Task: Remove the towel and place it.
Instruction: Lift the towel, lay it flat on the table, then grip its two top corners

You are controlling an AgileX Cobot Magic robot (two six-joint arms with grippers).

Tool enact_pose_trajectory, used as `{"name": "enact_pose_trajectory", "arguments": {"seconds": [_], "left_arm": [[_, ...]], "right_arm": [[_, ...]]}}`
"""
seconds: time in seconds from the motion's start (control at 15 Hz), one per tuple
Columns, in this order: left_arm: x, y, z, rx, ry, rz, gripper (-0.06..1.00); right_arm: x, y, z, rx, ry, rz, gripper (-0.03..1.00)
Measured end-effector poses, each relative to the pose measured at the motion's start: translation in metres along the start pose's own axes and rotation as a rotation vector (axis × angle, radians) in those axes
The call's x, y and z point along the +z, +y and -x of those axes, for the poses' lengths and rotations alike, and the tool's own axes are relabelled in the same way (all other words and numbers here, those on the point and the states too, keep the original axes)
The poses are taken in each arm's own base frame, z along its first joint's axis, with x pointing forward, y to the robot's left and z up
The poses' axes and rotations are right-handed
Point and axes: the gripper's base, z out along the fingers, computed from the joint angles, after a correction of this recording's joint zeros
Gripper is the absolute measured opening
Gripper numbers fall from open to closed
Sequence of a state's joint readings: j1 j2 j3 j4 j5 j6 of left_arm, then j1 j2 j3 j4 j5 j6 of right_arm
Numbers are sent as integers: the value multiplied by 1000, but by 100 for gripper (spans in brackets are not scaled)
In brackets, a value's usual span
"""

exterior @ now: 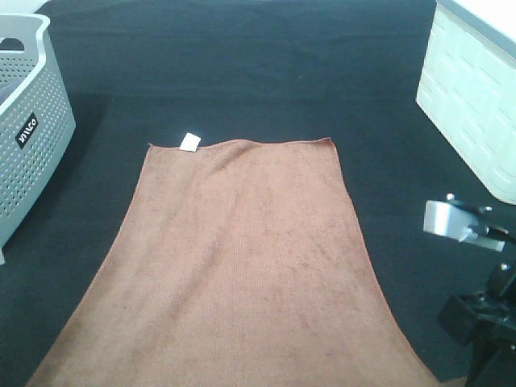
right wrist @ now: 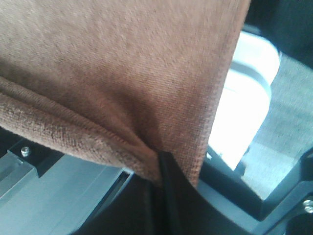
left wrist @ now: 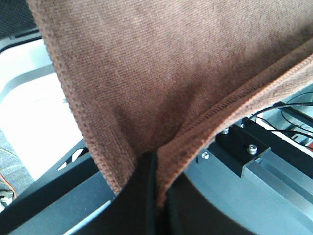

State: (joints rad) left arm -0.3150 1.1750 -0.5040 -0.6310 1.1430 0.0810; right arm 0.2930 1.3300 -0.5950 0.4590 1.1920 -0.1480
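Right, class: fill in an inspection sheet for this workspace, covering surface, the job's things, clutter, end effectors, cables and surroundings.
surface: black cloth covering the table, lying flat.
job's things: brown towel spread out, its far edge on the cloth, white tag at its far left corner.
clutter: nothing seen.
end effectors: left end effector shut on the towel's stitched edge; right end effector shut on the towel's edge.
cables: thin black wires beside the metal frame in the left wrist view.
surroundings: grey perforated basket at the left; white box at the right.
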Motion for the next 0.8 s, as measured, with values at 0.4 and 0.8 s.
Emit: {"name": "enact_pose_trajectory", "arguments": {"seconds": [0.4,0.8], "left_arm": [[24,12,17,-77,164,40,0],[47,24,33,-148,258,42,0]], "right_arm": [[25,-10,24,66,125,43,0],[48,-22,42,122,193,28,0]]}}
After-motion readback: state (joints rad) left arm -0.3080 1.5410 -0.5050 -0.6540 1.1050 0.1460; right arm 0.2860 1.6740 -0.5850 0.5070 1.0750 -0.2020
